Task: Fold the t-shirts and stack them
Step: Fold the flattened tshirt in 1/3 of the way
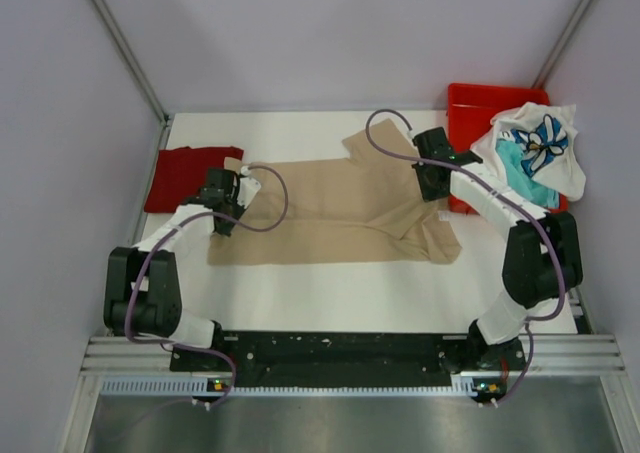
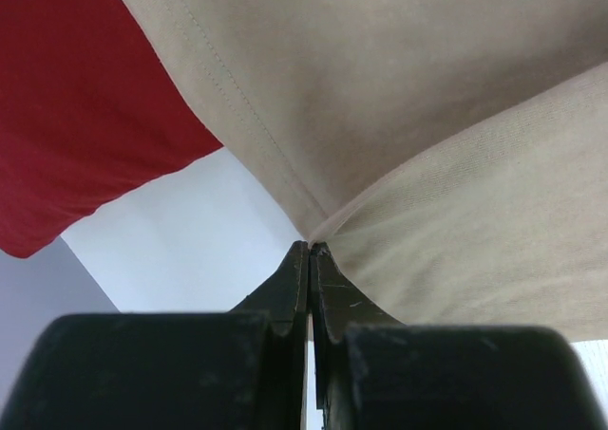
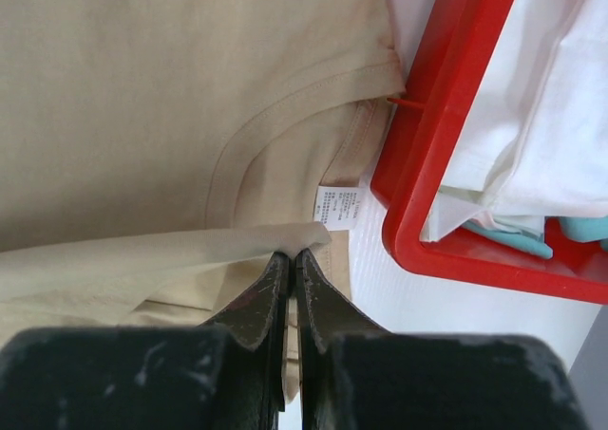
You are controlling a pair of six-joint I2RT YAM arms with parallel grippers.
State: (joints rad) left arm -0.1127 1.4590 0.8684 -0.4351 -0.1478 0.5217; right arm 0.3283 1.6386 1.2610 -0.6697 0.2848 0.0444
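Bin beside tan t-shirt, perhaps touching collar.

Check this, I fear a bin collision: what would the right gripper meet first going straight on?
The tan t-shirt: the right gripper is shut on a fold of it, its collar probably next; the red bin lies aside.

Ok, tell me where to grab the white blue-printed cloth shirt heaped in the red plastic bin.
Likely pinch the white blue-printed shirt at a raised fold on top, coming straight down from above: it sits bunched over the red plastic bin, whose walls would block a sideways approach.
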